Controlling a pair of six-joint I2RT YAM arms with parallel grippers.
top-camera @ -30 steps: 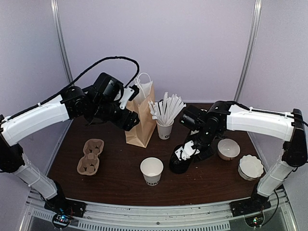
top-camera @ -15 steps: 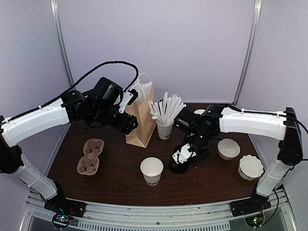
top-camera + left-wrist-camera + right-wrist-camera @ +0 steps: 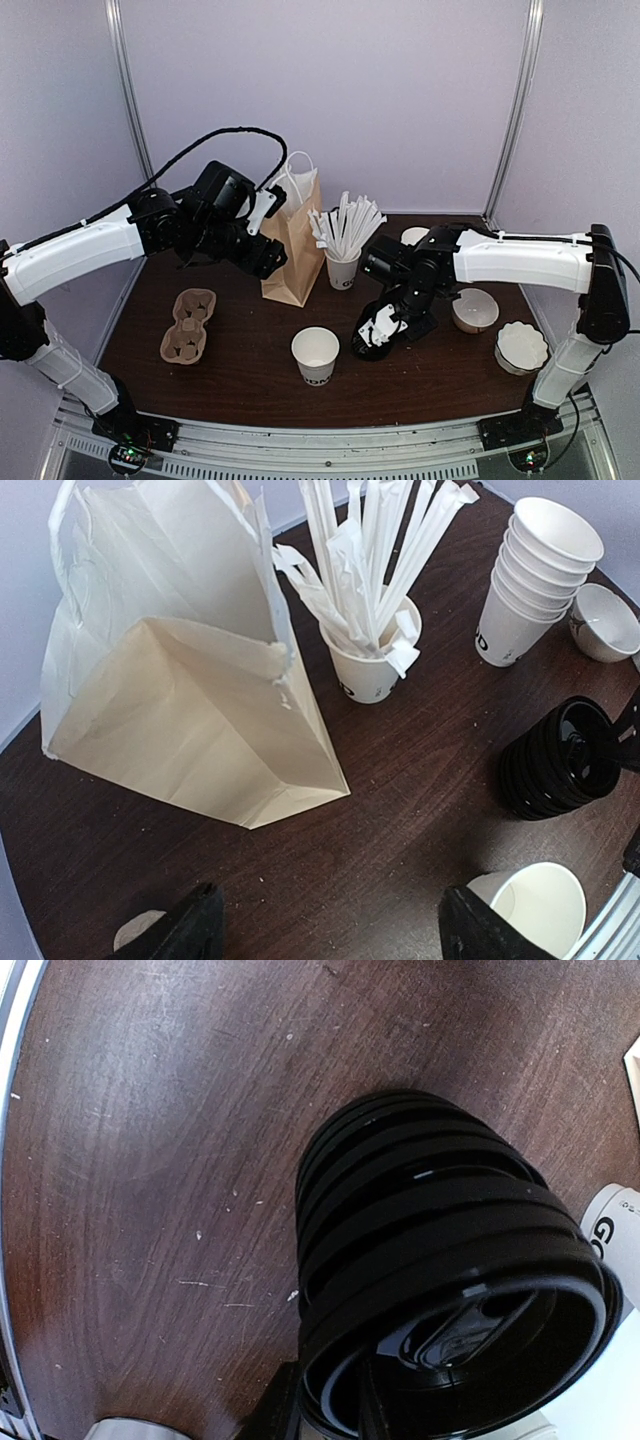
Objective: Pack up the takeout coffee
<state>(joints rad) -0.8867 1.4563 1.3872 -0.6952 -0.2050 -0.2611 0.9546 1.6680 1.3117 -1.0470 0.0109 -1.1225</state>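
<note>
Takeout coffee cup [image 3: 316,355]: single white paper cup with dark lettering on its side, upright, no lid on it. It stands alone at the near middle of the table [image 3: 230,385], apart from both arms.
Right gripper [image 3: 370,336]: down at the lid stack [image 3: 545,775], a pile of black dome lids just right of the cup. The fingers are mostly hidden (in the wrist view they blend into the black plastic), so I cannot tell whether a lid is pinched or the jaws only stand around one.
Left gripper [image 3: 330,935]: fingers spread wide with nothing between them. It hangs above the far left of the table, just beside the left side of the paper bag [image 3: 293,250].
Paper bag: brown, upright, mouth open, white handles, far of centre.
Straw cup [image 3: 343,268]: white cup full of paper-wrapped straws, just right of the bag.
Cup stack [image 3: 530,580]: nested lidless white cups, far right.
Carrier [image 3: 189,325]: brown pulp cup tray, flat, near left.
Plain bowl [image 3: 474,310]: white, right side.
Fluted bowl [image 3: 522,347]: white, nearer and further right.
</note>
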